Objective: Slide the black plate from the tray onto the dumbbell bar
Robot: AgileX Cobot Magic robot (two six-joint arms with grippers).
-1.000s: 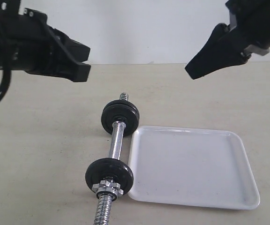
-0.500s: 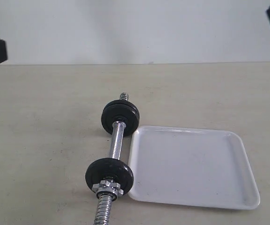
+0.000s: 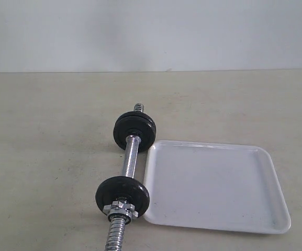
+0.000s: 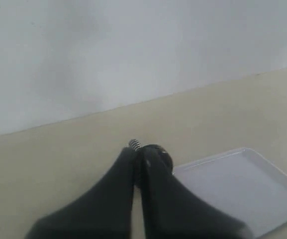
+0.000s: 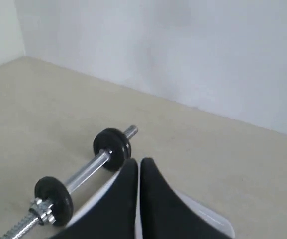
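The chrome dumbbell bar (image 3: 131,157) lies on the table just left of the white tray (image 3: 219,183). Black discs sit on the bar: a thick, seemingly doubled set at the far end (image 3: 134,132) and one near disc (image 3: 122,194) behind a silver nut (image 3: 119,209). I cannot tell which one is the task's black plate. The tray holds nothing. Neither gripper shows in the exterior view. In its wrist view, my left gripper (image 4: 138,154) is shut and empty, high up, short of the bar and pointing out over the table. My right gripper (image 5: 139,162) is shut and empty, high up, short of the tray (image 5: 215,221) and pointing out over the table.
The bar's threaded near end (image 3: 113,238) runs off the front of the exterior view. A pale wall rises behind the beige table (image 3: 46,136). The table's far corner shows in the right wrist view.
Both arms have pulled out of the exterior view, the left one to the left and the right one to the upper right. The dumbbell and tray have not moved.
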